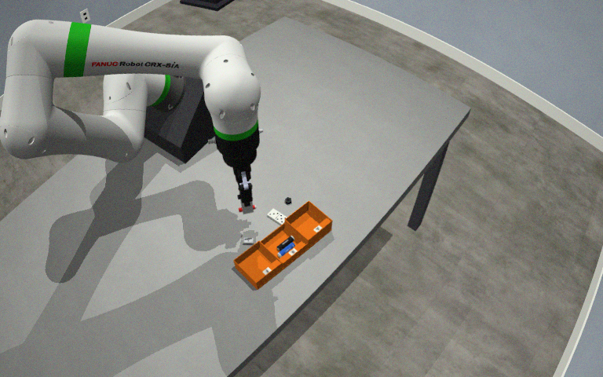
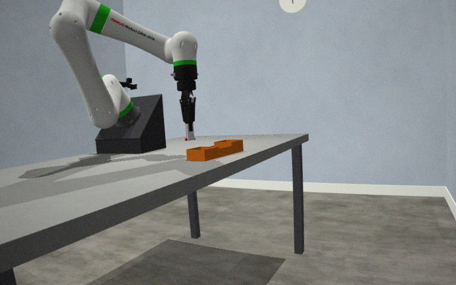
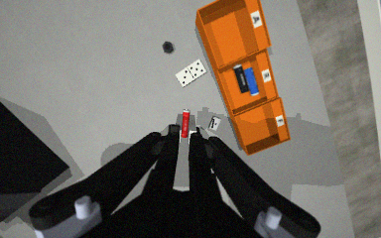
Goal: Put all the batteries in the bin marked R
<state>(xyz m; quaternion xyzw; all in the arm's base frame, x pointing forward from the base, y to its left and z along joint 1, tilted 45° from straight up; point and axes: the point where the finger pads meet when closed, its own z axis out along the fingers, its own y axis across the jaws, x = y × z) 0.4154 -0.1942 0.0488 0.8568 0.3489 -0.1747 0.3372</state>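
Note:
My gripper (image 1: 246, 205) (image 2: 190, 134) (image 3: 186, 122) is shut on a small red battery (image 1: 241, 210) (image 3: 185, 123). It holds the battery crosswise at the fingertips, just above the table and left of the orange three-part bin (image 1: 305, 243) (image 2: 201, 154) (image 3: 233, 32). The bin's middle compartment carries the R label (image 3: 266, 75). A black battery (image 1: 285, 243) (image 3: 240, 79) and a blue battery (image 1: 286, 250) (image 3: 251, 80) lie in it side by side. The two end compartments are empty.
A white domino (image 1: 276, 216) (image 3: 190, 72) lies between the gripper and the bin. A small black nut (image 1: 287, 200) (image 3: 168, 47) lies behind it. A small grey-white tile (image 1: 248, 240) (image 3: 214, 123) lies by the bin's near end. The robot's black base (image 1: 186, 129) stands at the back left.

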